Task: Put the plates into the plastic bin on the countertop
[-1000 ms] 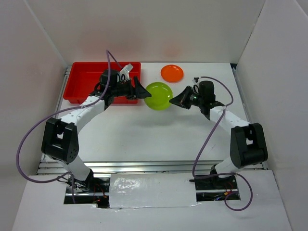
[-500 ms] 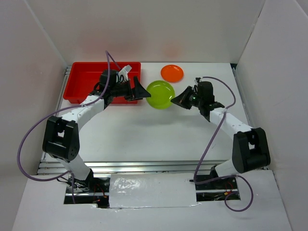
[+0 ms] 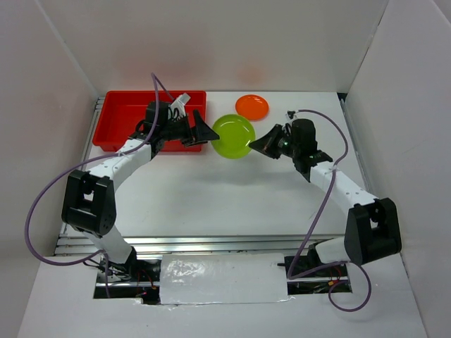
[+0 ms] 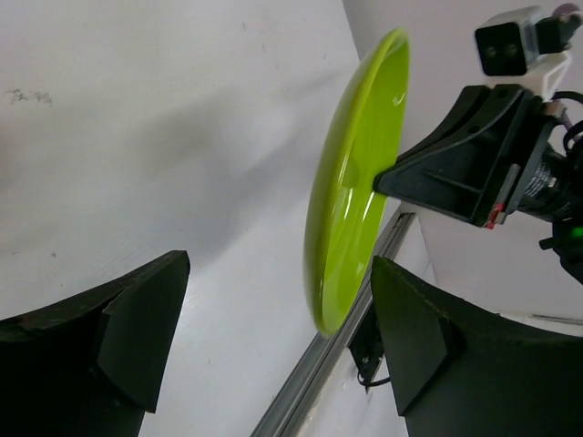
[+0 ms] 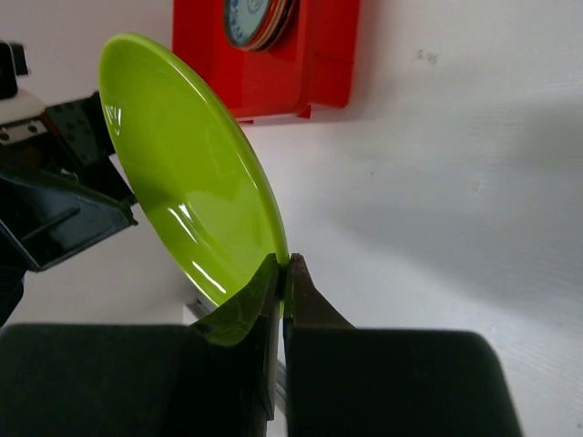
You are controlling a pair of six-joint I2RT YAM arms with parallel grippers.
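Note:
My right gripper is shut on the rim of the lime green plate and holds it above the countertop. My left gripper is open right at the plate's left edge; in the left wrist view the plate stands edge-on between its jaws without touching them. The red plastic bin lies at the back left, with stacked patterned plates showing in it. An orange plate lies on the countertop behind the green one.
White walls close in the table on three sides. A metal rail runs along the front edge. Purple cables loop from both arms.
My right gripper has lifted the green plate a little. The left gripper has stayed open and shifted slightly, with the plate's edge now between its jaws.

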